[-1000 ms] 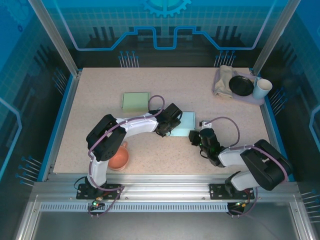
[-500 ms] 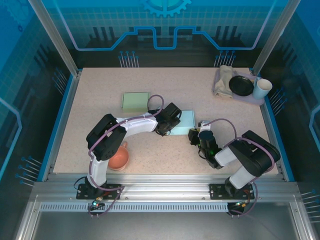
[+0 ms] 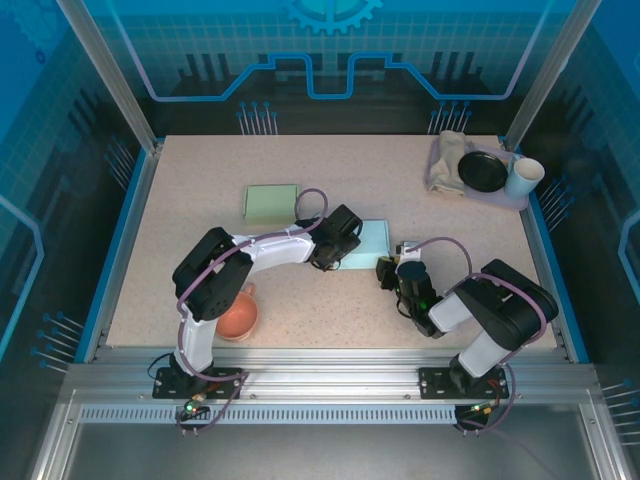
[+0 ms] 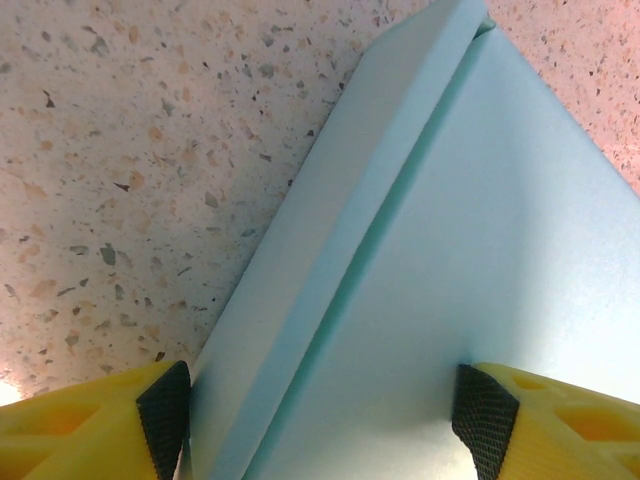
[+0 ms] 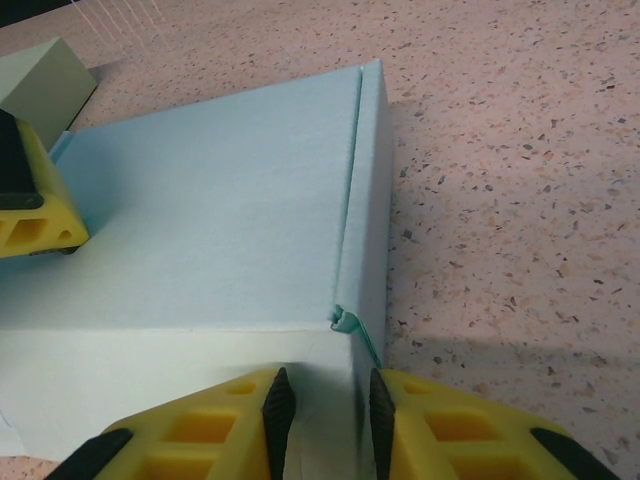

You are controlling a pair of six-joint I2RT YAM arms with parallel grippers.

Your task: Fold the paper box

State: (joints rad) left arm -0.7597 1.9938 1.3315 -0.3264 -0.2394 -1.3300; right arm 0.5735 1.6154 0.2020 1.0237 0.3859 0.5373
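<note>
The box (image 5: pixel 200 220) looks light and crushable, best pinched at folded edges; left claw (image 4: pixel 322 420) gapes astride one, right claw's (image 5: pixel 325 400) corner grip unclear.

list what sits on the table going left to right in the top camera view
orange bowl → green box → light blue paper box → cloth → black plate → white cup

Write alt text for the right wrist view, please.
A closed pale blue paper box lies on the speckled table, with the right fingers straddling its near corner. A left finger sits at its left edge, a green box behind.
</note>
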